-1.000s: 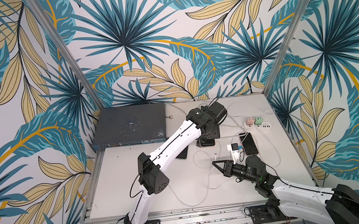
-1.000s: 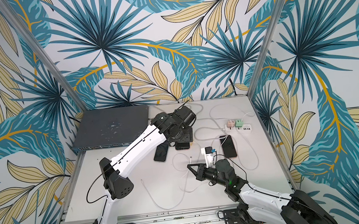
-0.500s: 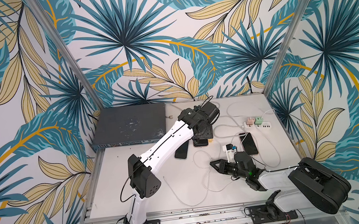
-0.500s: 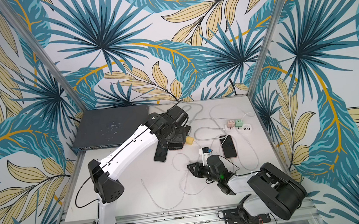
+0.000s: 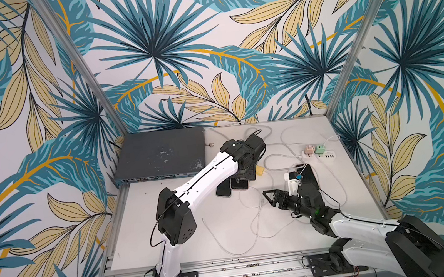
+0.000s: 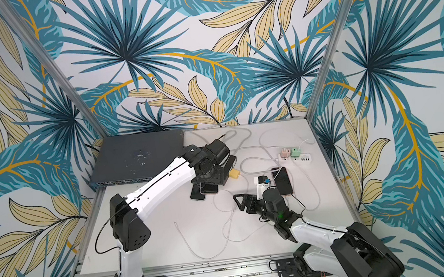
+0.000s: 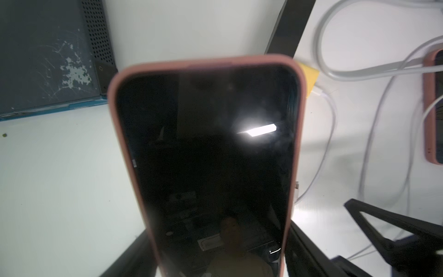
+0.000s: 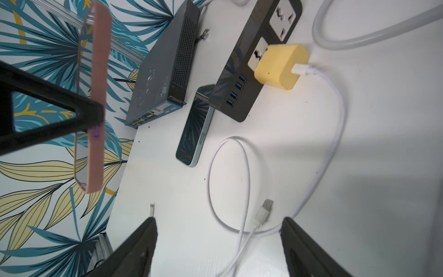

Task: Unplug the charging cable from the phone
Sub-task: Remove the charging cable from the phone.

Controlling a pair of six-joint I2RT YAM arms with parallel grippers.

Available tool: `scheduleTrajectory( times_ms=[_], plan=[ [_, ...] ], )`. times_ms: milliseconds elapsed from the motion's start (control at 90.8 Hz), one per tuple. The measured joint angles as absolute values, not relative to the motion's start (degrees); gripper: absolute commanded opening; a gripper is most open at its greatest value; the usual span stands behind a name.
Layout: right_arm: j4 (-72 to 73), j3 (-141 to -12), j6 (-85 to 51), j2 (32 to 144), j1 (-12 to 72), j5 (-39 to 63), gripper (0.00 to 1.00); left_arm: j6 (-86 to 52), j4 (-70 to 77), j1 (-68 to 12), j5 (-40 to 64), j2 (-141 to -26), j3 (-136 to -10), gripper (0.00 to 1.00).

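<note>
My left gripper (image 7: 218, 251) is shut on the phone (image 7: 206, 153), which has a dark screen and a pink case, and holds it lifted off the table. From the right wrist the phone (image 8: 94, 100) shows edge-on in the air with no cable in it. The white charging cable (image 8: 242, 182) lies looped on the table, running from a yellow charger (image 8: 280, 66). Its free plug (image 8: 263, 211) lies on the table beyond the fingers of my right gripper (image 8: 219, 219), which is open and holds nothing. In a top view the right gripper (image 5: 266, 197) hovers low over the cable (image 5: 256, 219).
A black power strip (image 8: 242, 79) carries the yellow charger and overlaps a teal phone (image 8: 194, 134). A grey network switch (image 5: 162, 155) sits at the back left. A second pink-cased phone (image 5: 307, 176), a white power strip (image 5: 325, 156) and more cables lie at the right.
My right gripper went from shut to open and let go of the white cable. The left arm shifted slightly left, still gripping the phone.
</note>
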State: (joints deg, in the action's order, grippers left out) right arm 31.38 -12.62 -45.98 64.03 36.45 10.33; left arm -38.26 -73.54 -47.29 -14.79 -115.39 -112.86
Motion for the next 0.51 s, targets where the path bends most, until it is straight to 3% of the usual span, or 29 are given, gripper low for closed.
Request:
scheduleTrajectory(
  times_ms=[319, 507],
  plan=[
    [21.41, -24.51, -40.64, 71.02, 36.29, 10.02, 0.78, -37.65, -72.23, -46.37, -16.84, -115.09, -107.13, 0.48],
    [21.19, -32.86, -39.83, 79.75, 36.27, 11.92, 0.56, -37.8, -70.76, -45.74, -17.15, -110.21, -99.59, 0.48]
  ],
)
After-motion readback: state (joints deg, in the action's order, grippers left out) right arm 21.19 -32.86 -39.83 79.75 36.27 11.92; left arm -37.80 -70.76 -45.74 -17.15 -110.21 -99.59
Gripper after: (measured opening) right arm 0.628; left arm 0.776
